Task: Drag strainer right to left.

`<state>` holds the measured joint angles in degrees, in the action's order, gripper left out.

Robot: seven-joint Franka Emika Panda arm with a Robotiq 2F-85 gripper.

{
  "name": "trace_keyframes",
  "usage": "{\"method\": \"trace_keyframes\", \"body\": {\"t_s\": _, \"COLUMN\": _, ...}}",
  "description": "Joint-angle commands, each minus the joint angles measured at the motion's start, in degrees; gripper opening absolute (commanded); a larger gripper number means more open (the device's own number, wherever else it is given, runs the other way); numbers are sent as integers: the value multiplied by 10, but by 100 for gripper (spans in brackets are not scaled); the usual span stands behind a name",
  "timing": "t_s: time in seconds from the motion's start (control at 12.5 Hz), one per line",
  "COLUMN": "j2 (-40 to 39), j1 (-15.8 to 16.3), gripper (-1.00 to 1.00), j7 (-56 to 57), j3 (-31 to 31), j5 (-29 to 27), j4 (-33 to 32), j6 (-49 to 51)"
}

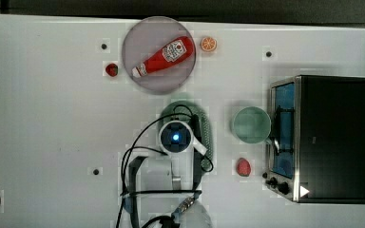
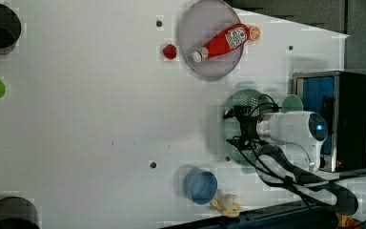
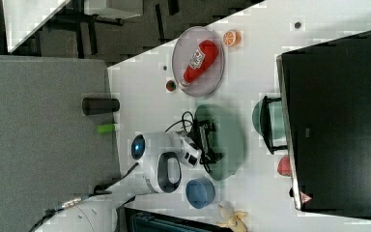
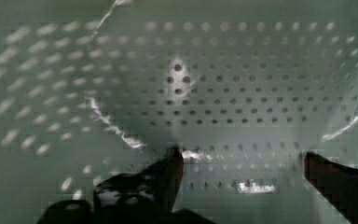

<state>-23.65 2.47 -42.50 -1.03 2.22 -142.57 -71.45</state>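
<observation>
Black fingers (image 4: 177, 168) spread wide — nothing between them; pale green strainer (image 4: 242, 84) just beneath — perforated floor close.

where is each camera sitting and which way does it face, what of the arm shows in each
top view: overhead, looking straight down on the white table; the arm reaches up from the bottom edge over the strainer.
left view: high, looking down; the arm enters from the left view's right.
right view: high, looking down; the arm comes from the bottom, toaster oven on the right view's right.
wrist view: on the wrist, facing into the strainer's perforated floor; the open gripper shows its two fingertips.
Shared: all three outer views show the ketchup bottle on the plate.
</observation>
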Motion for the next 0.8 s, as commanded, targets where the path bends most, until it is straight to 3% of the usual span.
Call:
{"method": "trace_keyframes", "body": {"t_s": 0.08, "j2": 26, "j1": 19, "gripper": 100, "j7": -39, "j3": -17, "j5": -8, "j4": 10, "j6": 2}}
{"method": "trace_keyframes", "body": {"t_s": 0.8, "j2": 3, "j1": 98, "gripper": 100, "j7": -197, "j3": -59, "j5": -9, "j4": 44, "j6": 16}}
